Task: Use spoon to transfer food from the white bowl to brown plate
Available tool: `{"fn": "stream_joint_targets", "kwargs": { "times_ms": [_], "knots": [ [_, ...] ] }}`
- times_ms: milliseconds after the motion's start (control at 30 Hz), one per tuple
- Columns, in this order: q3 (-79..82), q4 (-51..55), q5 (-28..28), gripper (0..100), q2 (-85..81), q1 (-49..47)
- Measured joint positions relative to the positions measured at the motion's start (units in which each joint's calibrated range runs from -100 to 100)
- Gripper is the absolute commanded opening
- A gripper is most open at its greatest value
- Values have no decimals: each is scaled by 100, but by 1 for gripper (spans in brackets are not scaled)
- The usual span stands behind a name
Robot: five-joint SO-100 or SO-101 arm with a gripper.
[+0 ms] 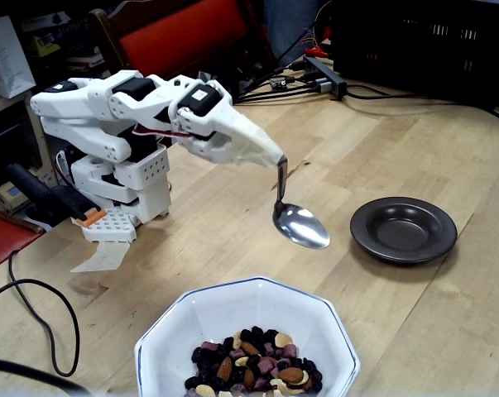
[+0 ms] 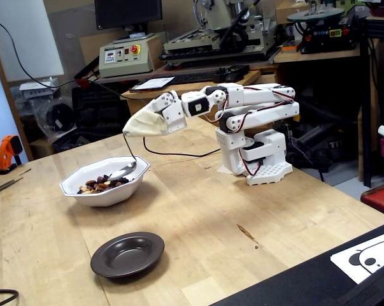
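Note:
The silver spoon [image 1: 299, 223] hangs from my gripper [image 1: 275, 157], which is shut on its thin handle; the spoon's oval bowl looks empty and hovers above the table between the two dishes. In a fixed view the spoon [image 2: 123, 171] appears over the far rim of the white bowl [image 2: 106, 191], with the gripper [image 2: 129, 131] above it. The white octagonal bowl [image 1: 183, 331] holds the food [image 1: 257, 368]: almonds, cashews, raisins and purplish pieces. The food [image 2: 102, 183] also shows there. The dark brown plate [image 1: 404, 229] is empty; it also shows in a fixed view [image 2: 128, 254].
The white arm base [image 1: 121, 190] stands at the back left of the wooden table. A black cable [image 1: 42, 322] loops at the left front. More cables and a power strip [image 1: 325, 74] lie at the back. A black panel [image 2: 319, 280] borders the near table edge.

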Motion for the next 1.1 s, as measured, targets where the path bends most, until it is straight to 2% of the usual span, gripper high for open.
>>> {"fn": "stream_joint_targets", "kwargs": {
  "times_ms": [433, 800, 1100],
  "knots": [
    [-1481, 0, 0, 4, 1915, 0],
    [-2247, 0, 15, 4, 2696, 0],
    [-2247, 0, 684, 4, 2722, 0]
  ]
}}
